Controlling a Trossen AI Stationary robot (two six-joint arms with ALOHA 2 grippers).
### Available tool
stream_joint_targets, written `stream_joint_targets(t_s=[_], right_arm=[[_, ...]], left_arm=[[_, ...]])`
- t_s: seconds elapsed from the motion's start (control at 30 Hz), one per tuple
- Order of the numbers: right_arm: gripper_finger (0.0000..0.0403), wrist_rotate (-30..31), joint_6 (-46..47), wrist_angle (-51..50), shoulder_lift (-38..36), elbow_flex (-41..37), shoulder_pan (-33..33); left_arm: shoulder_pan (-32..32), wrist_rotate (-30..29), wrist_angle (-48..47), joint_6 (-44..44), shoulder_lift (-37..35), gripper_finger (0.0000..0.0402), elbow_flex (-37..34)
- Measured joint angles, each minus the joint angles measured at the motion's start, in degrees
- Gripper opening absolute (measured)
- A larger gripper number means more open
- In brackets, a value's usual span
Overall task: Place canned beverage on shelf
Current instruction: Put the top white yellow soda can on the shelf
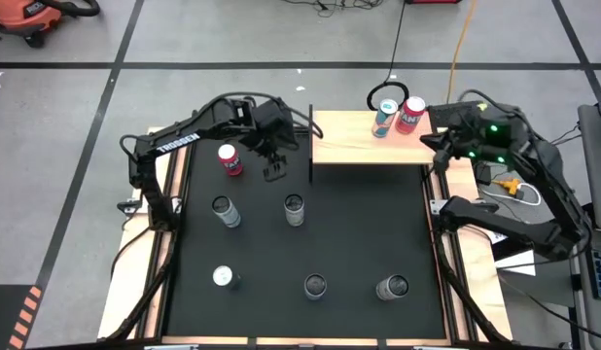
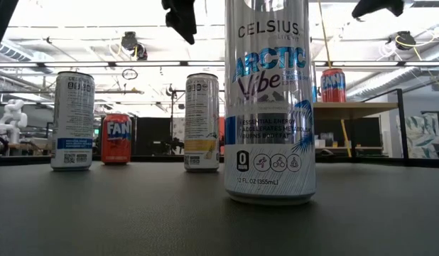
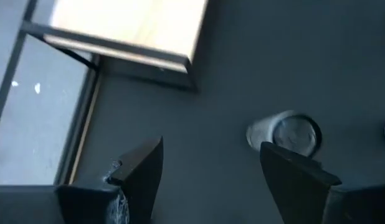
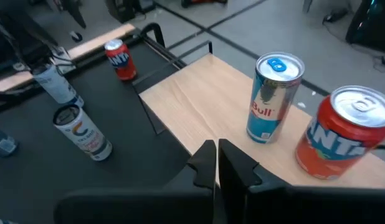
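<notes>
The light wooden shelf [image 1: 369, 141] stands at the mat's far edge. On its right end stand a blue Red Bull can [image 1: 384, 119] and a red Fanta can [image 1: 410, 114]. My right gripper [image 4: 216, 163] is shut and empty, just off the shelf's right end and close to those two cans. My left gripper [image 1: 274, 167] hangs open above the mat, beside the shelf's left end. A red Fanta can [image 1: 229, 158] stands upright to its left. A silver-topped can [image 3: 286, 134] stands upright on the mat ahead of its fingers.
Several more cans stand upright on the black mat [image 1: 359, 233]: one in the middle row [image 1: 224, 210] [image 1: 294, 208] and three near the front edge, among them a tall Celsius can [image 2: 271, 99]. The shelf's left half [image 4: 199, 106] is bare wood.
</notes>
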Motion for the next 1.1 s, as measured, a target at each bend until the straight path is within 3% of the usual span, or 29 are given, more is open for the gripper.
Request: stream_joint_targets(t_s=[0.5,1.1], right_arm=[[0.0,0.3,7.2,0.2,-4.5,0.0,0.0],[0.0,0.2,6.5,0.2,-4.5,0.0,0.0]], left_arm=[[-5.9,0.0,-1.4,-2.4,0.0,0.0267,0.0],[-6.0,1.8,-2.0,-3.9,0.0,0.0278,0.0]])
